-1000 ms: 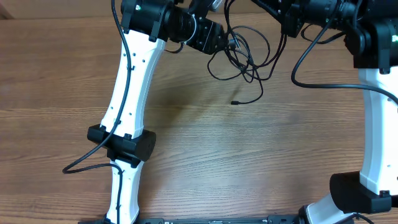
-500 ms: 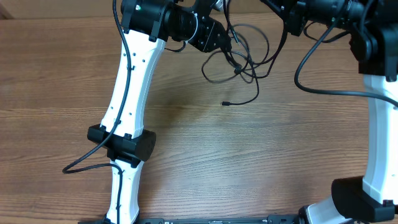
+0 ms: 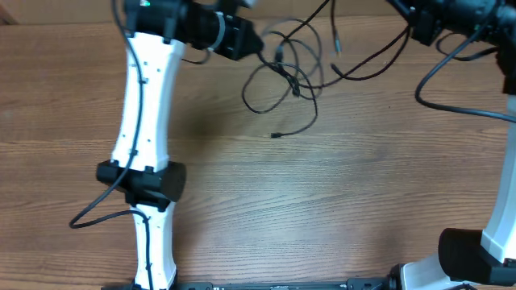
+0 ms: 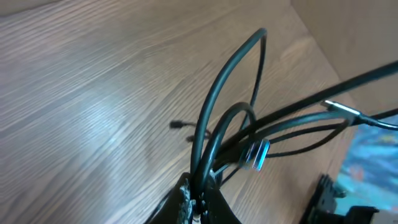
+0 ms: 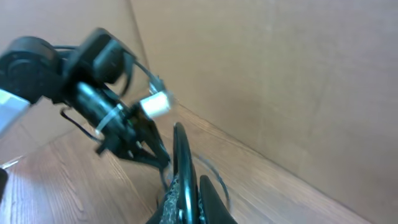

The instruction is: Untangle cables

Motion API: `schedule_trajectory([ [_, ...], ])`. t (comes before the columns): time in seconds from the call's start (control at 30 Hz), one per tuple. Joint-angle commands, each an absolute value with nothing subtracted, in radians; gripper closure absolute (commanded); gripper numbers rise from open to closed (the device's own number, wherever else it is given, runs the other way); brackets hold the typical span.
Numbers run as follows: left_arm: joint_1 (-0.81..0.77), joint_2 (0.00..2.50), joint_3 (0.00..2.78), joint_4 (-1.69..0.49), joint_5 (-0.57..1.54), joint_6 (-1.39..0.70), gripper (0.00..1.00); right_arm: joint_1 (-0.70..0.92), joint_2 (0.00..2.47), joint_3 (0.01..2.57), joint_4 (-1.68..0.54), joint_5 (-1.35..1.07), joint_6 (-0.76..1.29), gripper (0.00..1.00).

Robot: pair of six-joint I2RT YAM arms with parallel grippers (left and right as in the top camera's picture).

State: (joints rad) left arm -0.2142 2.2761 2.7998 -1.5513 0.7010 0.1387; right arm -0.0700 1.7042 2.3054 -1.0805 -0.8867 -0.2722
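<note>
The cables [image 3: 284, 74] form a loose black tangle at the back middle of the wooden table, hanging stretched between both arms. One loose plug end [image 3: 276, 135] trails toward the front. My left gripper [image 3: 256, 47] is shut on a bundle of the cables at the tangle's left. In the left wrist view the cables [image 4: 214, 124] rise out of the closed left gripper [image 4: 202, 194], with a blue-tipped plug [image 4: 255, 155] among them. At the top right, my right gripper [image 3: 405, 19] is shut on one strand. That cable [image 5: 181, 146] sits between its fingers in the right wrist view.
A cardboard wall [image 5: 280, 74] stands behind the table. The left arm's white link [image 3: 141, 105] crosses the left side, with its thick wire [image 3: 101, 211] looping near the front. The right arm's wire [image 3: 459, 109] hangs at the right.
The left gripper has shut on the cables and moved left. The right arm has pulled right, so the tangle is stretched and has shifted left.
</note>
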Motion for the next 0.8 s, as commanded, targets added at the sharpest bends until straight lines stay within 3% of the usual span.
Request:
schedule_trajectory([
  [0.0,-0.164,2.265,2.799,-1.575,0.800,0.143,0.96,-0.081,1.679,2.337,-1.114,-0.891,-0.333,0.96],
  [0.1,-0.163,2.220,2.799,-1.587,0.773,0.142,0.96,-0.081,1.694,2.335,-1.156,-0.822,-0.348,0.96],
  [0.3,-0.116,2.117,2.799,-1.569,0.514,0.108,0.96,-0.081,1.702,2.335,-1.174,-0.764,-0.349,0.96],
  [0.77,0.103,1.863,2.799,-1.572,0.506,0.064,0.96,-0.110,1.702,2.329,-1.230,-0.411,-0.379,0.96],
])
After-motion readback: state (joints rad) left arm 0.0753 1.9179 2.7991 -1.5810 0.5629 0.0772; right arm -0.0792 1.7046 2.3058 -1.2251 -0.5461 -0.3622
